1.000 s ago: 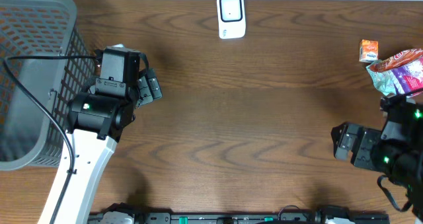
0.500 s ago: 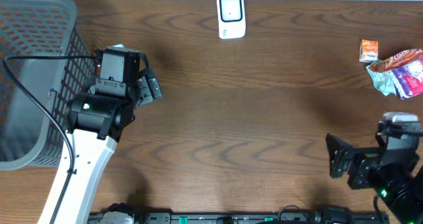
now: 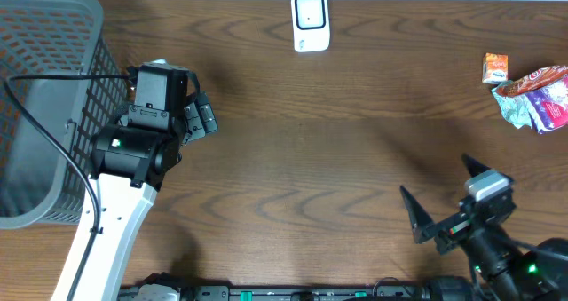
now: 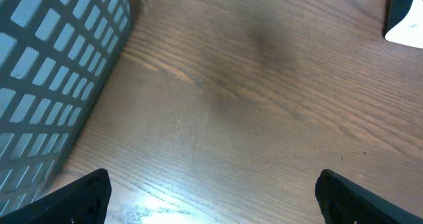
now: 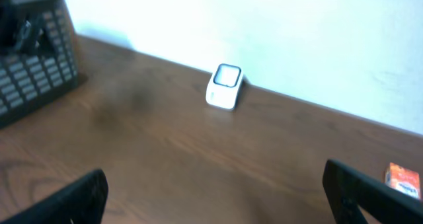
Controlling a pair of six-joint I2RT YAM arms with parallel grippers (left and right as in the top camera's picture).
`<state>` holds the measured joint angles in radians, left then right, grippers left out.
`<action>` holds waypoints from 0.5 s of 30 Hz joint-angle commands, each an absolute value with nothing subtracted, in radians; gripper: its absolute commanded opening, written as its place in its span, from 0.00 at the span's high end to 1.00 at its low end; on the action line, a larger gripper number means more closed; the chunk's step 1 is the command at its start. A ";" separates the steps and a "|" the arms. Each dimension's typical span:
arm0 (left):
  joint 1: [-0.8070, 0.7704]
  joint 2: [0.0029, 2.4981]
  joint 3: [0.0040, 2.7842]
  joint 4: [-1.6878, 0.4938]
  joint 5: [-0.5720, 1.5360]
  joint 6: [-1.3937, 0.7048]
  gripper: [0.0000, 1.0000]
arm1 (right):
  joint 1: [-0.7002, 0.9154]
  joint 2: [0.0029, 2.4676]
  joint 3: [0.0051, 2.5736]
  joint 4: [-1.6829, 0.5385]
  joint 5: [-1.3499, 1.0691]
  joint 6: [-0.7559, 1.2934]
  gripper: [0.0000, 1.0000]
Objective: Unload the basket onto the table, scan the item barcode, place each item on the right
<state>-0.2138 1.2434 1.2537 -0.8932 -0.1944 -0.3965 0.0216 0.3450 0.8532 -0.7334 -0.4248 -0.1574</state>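
We are holding our left pincer (image 3: 201, 116) spread wide and empty just beside the grey basket (image 3: 40, 114) at the left end of the counter (image 3: 293, 159). Its wrist view is looking down on bare wood, with the basket wall at the left. Our right pincer (image 3: 444, 193) is hanging near the counter's front right corner. Its jaws are likewise standing far apart with nothing between them, and it is facing the white scanner (image 3: 311, 21), which is standing at the middle of the far edge. The items to scan are lying at the far right edge, well apart from both pincers: a small orange packet (image 3: 496, 67) and, just beside it, a crumpled colourful bag (image 3: 535, 97).
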 commanded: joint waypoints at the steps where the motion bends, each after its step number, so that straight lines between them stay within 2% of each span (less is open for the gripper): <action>1: -0.212 1.235 1.261 -0.897 -0.214 -0.405 0.02 | 0.041 0.287 0.758 -0.661 -0.440 -0.181 0.01; 15: -0.212 1.235 1.261 -0.897 -0.214 -0.405 0.02 | 0.041 0.232 0.490 -0.323 -0.501 -0.181 0.01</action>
